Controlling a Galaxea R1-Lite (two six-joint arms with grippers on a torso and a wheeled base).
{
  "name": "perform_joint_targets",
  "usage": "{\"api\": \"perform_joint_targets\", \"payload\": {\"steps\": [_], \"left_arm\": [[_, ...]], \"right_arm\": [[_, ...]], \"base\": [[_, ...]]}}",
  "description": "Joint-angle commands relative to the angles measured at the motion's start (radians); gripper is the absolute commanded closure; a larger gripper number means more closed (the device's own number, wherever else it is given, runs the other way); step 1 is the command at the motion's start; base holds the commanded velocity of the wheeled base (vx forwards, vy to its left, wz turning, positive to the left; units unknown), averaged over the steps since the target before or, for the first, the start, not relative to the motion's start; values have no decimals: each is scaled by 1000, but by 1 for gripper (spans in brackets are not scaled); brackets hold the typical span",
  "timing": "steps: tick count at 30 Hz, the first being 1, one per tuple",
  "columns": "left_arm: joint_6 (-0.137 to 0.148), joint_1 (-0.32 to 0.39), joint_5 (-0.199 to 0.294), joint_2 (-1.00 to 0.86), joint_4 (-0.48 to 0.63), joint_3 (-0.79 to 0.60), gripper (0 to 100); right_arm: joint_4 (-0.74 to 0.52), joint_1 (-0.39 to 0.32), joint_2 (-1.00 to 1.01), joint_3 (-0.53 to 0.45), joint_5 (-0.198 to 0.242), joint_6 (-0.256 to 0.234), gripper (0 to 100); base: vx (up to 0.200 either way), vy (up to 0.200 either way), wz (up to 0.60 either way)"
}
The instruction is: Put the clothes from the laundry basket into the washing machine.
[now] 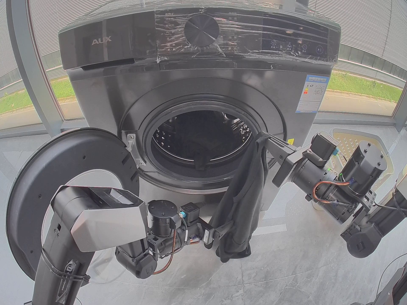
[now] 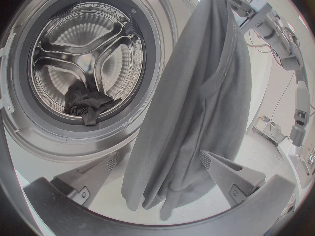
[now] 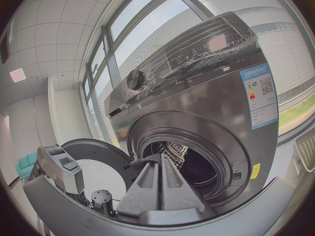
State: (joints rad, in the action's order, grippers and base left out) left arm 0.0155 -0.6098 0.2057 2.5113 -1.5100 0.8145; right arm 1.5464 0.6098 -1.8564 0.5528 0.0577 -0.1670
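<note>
The right gripper (image 1: 261,139), jaws clamped on the top of a dark garment (image 1: 241,200), holds it hanging at the right rim of the washing machine (image 1: 199,85) opening. Another dark garment (image 2: 86,104) lies in the drum. The left gripper (image 1: 224,230) sits low at the hanging cloth, jaws wide. The door (image 1: 55,183) stands open at left. The floor (image 1: 296,255) is pale marbled tile, with tall windows (image 1: 364,30) behind and a white laundry basket (image 1: 348,139) at right.

Pale marbled floor tiles (image 1: 296,272) catch daylight from tall grey-framed windows (image 3: 144,17). Outside lies a grass strip (image 1: 364,85). White ceiling tiles (image 3: 49,23) hold 1 lit panel (image 3: 17,74). A teal sofa (image 3: 24,164) stands by the white wall (image 3: 65,115).
</note>
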Motion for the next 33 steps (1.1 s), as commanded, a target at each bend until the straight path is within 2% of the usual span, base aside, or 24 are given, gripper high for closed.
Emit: {"api": "perform_joint_targets", "payload": {"steps": [1, 13, 17, 19, 28, 33], "left_arm": [[1, -10, 1, 1, -1, -5, 0], [0, -24, 49, 11, 1, 17, 0], [0, -25, 83, 11, 1, 20, 0], [1, -25, 121, 11, -1, 22, 0], [4, -27, 204, 6, -1, 12, 0], [4, -33, 202, 9, -1, 26, 0]], "right_arm": [[0, -5, -4, 4, 1, 0, 100], [0, -4, -6, 12, 1, 0, 100], [0, -2, -6, 12, 1, 0, 100], [0, -4, -6, 12, 1, 0, 100], [0, -4, -9, 13, 1, -2, 100], [1, -5, -20, 19, -2, -11, 100]], "base": [[0, 0, 0], [0, 0, 0], [0, 0, 0], [0, 0, 0], [0, 0, 0], [0, 0, 0]]}}
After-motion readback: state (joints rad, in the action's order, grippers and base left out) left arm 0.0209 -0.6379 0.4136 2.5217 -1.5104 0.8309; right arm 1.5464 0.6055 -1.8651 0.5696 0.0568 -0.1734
